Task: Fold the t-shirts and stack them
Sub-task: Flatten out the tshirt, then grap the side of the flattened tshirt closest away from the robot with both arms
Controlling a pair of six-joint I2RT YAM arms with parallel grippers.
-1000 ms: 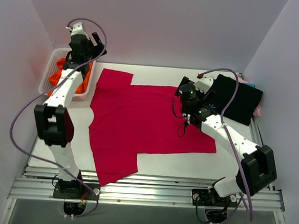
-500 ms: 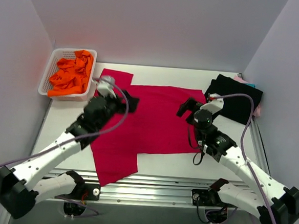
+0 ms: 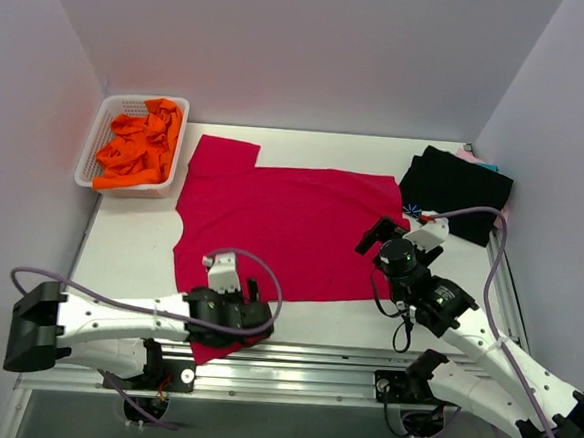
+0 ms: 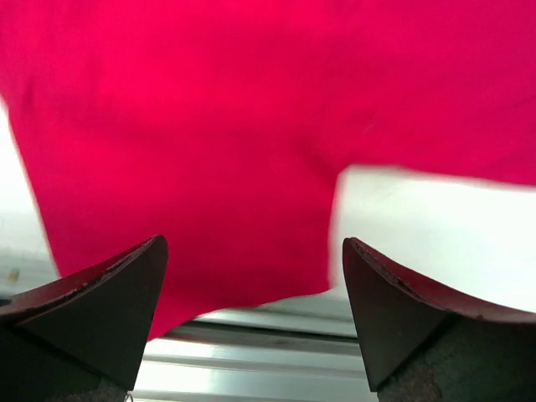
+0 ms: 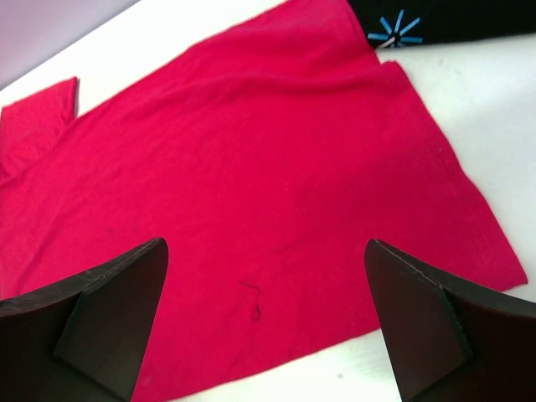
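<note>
A large crimson-red t-shirt [image 3: 282,223] lies spread flat on the white table. Its near sleeve [image 3: 215,346] reaches the front edge. My left gripper [image 3: 250,321] hovers low over that sleeve, open, with only red cloth [image 4: 209,167] and the front rail beneath it. My right gripper [image 3: 389,238] is open above the shirt's near right hem [image 5: 276,310], holding nothing. A folded black t-shirt [image 3: 456,190] with a small blue mark [image 5: 394,32] sits at the back right. Slivers of pink [image 3: 465,151] and teal [image 3: 489,167] cloth show under it.
A white basket [image 3: 94,137] of crumpled orange clothes [image 3: 137,143] stands at the back left. The metal rail [image 3: 311,371] runs along the table's front edge. Grey walls close in the left, back and right sides.
The left arm has swung from the basket at the back left down to the near sleeve. The right arm has drawn back from the black shirt towards the red shirt's near hem.
</note>
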